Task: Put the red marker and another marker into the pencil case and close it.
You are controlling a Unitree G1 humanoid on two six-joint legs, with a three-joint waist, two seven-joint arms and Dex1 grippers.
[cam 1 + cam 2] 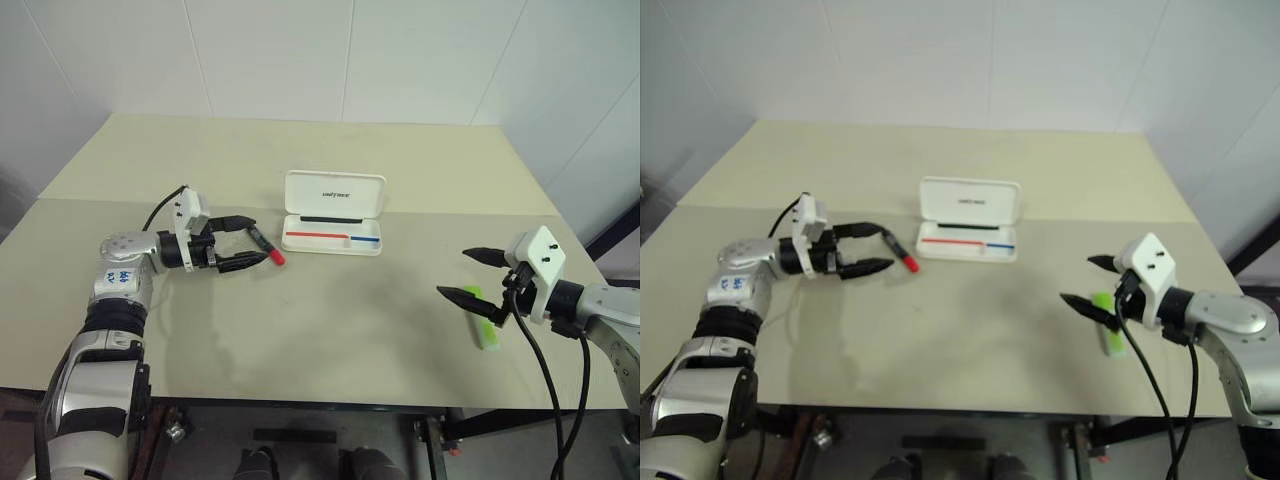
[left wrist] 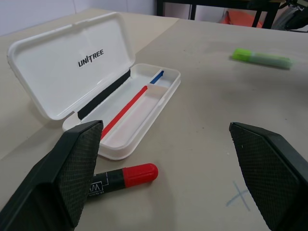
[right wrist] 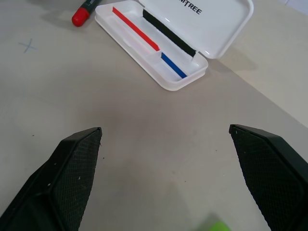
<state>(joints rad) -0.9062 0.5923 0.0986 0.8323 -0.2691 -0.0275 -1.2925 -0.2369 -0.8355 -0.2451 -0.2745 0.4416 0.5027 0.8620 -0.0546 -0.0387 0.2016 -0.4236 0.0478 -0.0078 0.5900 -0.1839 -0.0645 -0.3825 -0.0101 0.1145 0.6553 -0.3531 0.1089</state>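
The white pencil case lies open at mid-table, lid up, with a red-and-blue stripe in its tray. Left of it the red marker, black with a red cap, lies flat on the table. My left gripper stands open around the marker's barrel end, fingers on either side and apart from it. The lime-green marker lies near the table's right front edge. My right gripper hovers open just over its far end, with nothing held.
A small pencilled cross marks the table near the red marker. White walls stand behind the table. The table's front edge runs close beneath the green marker.
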